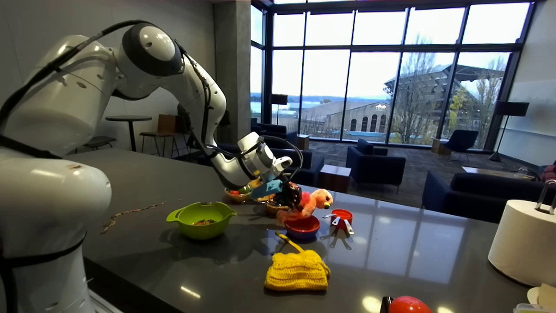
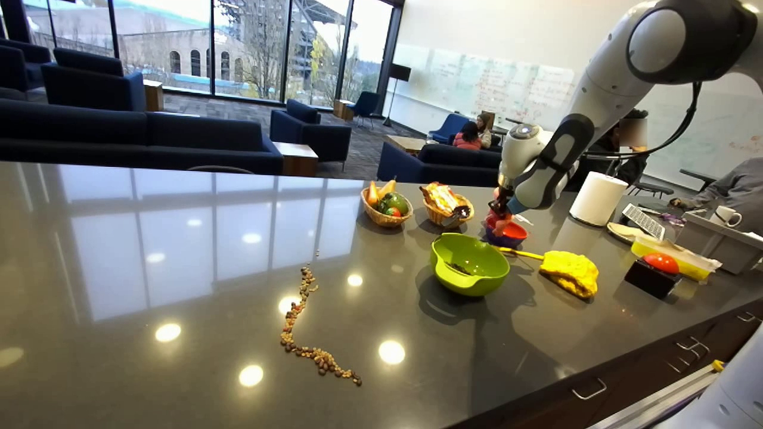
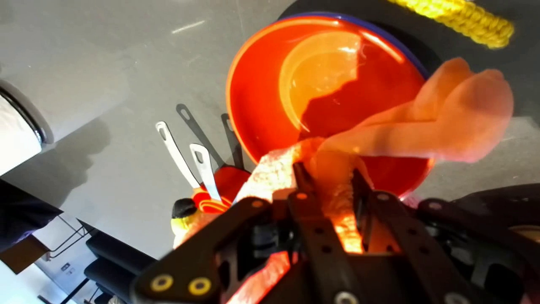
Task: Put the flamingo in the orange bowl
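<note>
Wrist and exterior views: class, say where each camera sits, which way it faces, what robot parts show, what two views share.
Wrist view: mounted behind the claw, looking past it onto the flamingo and orange bowl; claw at bottom.
An exterior view: higher than the counter, facing the windows; arm and claw from picture left.
An exterior view: higher than the counter, facing windows and whiteboard; arm and claw from picture right.
Shared by both exterior views: green bowl, paper roll.

In the wrist view, the end effector [image 3: 331,179] hides part of the flamingo [image 3: 371,139] from me; the top edge crops the yellow strap [image 3: 460,19].
</note>
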